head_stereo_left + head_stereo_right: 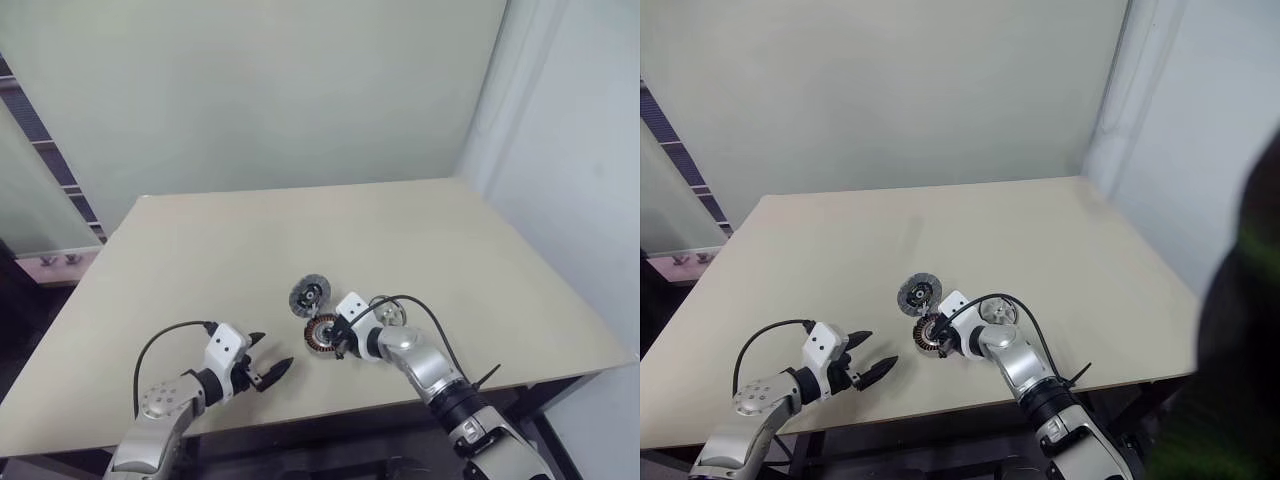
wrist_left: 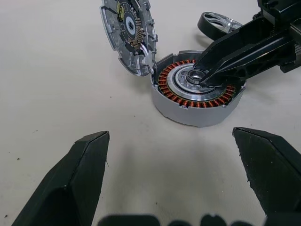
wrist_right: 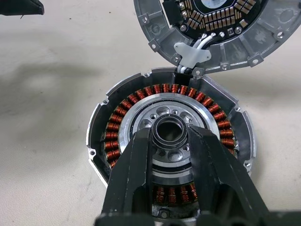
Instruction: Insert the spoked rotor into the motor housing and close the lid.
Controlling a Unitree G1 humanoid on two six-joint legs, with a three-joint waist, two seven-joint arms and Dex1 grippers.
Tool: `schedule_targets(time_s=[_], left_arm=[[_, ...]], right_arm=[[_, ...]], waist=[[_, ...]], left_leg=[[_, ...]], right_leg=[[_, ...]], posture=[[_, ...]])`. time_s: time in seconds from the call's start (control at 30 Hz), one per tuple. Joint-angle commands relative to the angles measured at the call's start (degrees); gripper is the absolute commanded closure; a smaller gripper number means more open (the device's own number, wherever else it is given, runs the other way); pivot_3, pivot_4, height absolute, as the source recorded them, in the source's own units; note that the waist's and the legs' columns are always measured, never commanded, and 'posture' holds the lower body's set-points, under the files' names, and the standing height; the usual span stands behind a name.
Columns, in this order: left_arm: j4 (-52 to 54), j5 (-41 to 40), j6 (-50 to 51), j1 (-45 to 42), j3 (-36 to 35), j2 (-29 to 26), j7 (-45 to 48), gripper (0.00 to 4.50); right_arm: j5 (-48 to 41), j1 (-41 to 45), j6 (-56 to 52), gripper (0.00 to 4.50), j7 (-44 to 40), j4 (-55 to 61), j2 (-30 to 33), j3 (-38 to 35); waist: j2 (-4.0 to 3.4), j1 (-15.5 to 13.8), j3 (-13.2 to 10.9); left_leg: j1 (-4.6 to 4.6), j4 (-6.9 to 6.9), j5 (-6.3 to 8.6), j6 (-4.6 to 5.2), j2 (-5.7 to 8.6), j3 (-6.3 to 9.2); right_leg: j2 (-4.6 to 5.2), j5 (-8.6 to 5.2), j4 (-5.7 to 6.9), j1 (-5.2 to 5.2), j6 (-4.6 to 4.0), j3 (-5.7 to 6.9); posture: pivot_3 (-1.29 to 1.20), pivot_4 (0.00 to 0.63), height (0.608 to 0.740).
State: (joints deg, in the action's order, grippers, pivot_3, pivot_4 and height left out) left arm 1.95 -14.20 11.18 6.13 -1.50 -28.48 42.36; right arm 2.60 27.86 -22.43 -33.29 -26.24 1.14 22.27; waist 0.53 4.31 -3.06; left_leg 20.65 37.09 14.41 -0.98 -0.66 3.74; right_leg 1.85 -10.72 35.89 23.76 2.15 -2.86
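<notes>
The motor housing [image 3: 101,141], with its ring of copper windings, lies open on the table. My right gripper [image 3: 169,134] reaches in from the near side, its two fingers shut on the dark ring at the housing's metallic centre [image 2: 195,75]. The lid [image 2: 127,33] stands tilted at the housing's far rim with its inner face showing, joined to the housing by short white wires. Beyond my right gripper, the spoked rotor [image 2: 218,21] lies on the table, partly hidden by the fingers. My left gripper [image 1: 272,352] hovers open and empty to the left of the housing.
The beige table [image 1: 200,250] has free room on all sides of the parts. Its front edge [image 1: 300,415] runs just below both grippers. A black cable [image 1: 430,320] loops over my right wrist. A pale wall stands behind the table.
</notes>
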Motion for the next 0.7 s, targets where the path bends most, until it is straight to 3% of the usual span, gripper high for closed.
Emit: schedule_targets(time_s=[0.03,0.3,0.43,0.53,0.7], left_arm=[[1.4,-0.1,-1.1,-1.1,-0.8,-0.4,-0.1,0.00],[0.9,0.0,-1.3,-1.4,-0.7,-0.3,-0.1,0.00],[0.7,0.0,-1.4,-1.6,-0.7,-0.3,0.0,0.00],[0.5,0.0,-1.5,-1.7,-0.6,-0.3,0.0,0.00],[0.3,0.0,-1.6,-1.9,-0.5,-0.3,0.0,0.00]], right_arm=[[0.8,-0.1,-0.6,3.35,0.2,0.1,-0.3,0.5],[-0.2,-0.1,-0.8,0.58,-0.1,1.6,-0.8,-0.9],[-1.0,-0.4,-2.0,0.58,-1.0,4.2,-0.6,-1.4],[-1.4,-0.7,-2.3,1.27,-1.2,5.5,-0.6,-1.6],[-1.2,-0.9,0.1,2.99,1.1,4.8,-1.4,-2.6]], waist=[[0.00,0.0,0.0],[-0.01,0.0,0.0],[-0.01,0.0,0.0],[-0.01,0.0,0.0],[-0.01,0.0,0.0]], left_leg=[[0.00,0.00,0.00,0.00,0.00,0.00],[0.00,0.00,0.00,0.00,0.00,0.01],[0.01,-0.04,0.00,0.00,0.00,0.02],[0.01,-0.09,0.00,0.00,0.00,0.02],[0.02,-0.09,0.00,0.00,0.00,0.02]], right_leg=[[0.00,0.00,0.00,0.00,0.00,0.00],[0.00,0.00,-0.03,-0.03,0.00,0.00],[0.00,0.00,-0.04,-0.01,0.00,0.00],[0.00,0.00,-0.03,0.02,0.00,0.00],[0.00,0.00,-0.03,0.03,0.00,0.00]], posture=[[0.00,0.000,0.740],[0.00,0.000,0.740],[0.00,0.000,0.740],[0.00,0.000,0.740],[0.00,0.000,0.740]])
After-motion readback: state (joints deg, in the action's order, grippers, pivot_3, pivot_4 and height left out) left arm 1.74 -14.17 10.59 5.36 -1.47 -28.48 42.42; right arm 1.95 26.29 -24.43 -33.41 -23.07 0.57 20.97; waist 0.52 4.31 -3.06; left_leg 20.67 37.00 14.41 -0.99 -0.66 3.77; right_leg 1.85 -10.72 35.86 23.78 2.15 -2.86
